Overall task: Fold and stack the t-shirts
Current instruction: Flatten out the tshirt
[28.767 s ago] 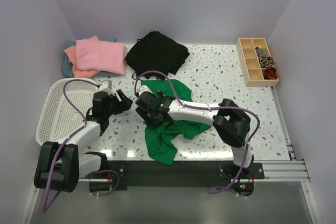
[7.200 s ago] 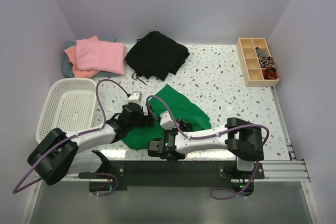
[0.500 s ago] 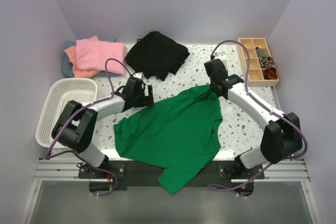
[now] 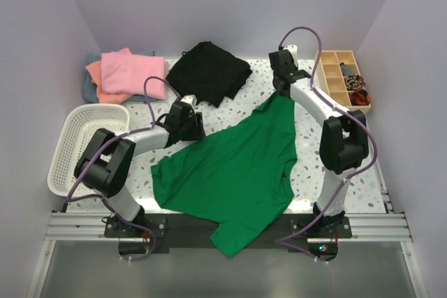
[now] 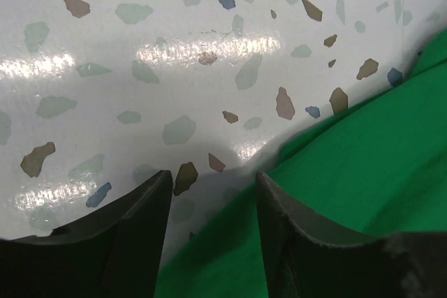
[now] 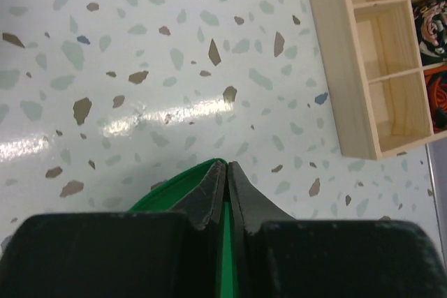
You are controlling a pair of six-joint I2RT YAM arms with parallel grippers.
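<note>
A bright green t-shirt (image 4: pixel 234 165) lies spread across the speckled table, its bottom part hanging over the near edge. My right gripper (image 4: pixel 281 90) is at the back, shut on the shirt's far corner, which is pulled up into a point. In the right wrist view the fingertips (image 6: pixel 209 186) pinch a green fold (image 6: pixel 178 186). My left gripper (image 4: pixel 188 127) sits low at the shirt's left upper edge. In the left wrist view its jaws (image 5: pixel 209 183) stand apart, and the green cloth edge (image 5: pixel 349 165) runs between them. Folded pink (image 4: pixel 133 73), salmon-orange (image 4: pixel 94 78) and grey-teal (image 4: pixel 86 90) t-shirts are stacked at the back left.
A black garment (image 4: pixel 208 71) lies at the back centre. A white mesh basket (image 4: pixel 70 120) stands on the left. A wooden compartment box (image 4: pixel 342 82) with small items sits at the back right, also seen beside my right gripper (image 6: pixel 377 54). White walls enclose the table.
My right gripper has moved farther back, drawing the shirt's corner with it into a longer point. The left gripper's jaws stand closer together than before at the shirt's edge.
</note>
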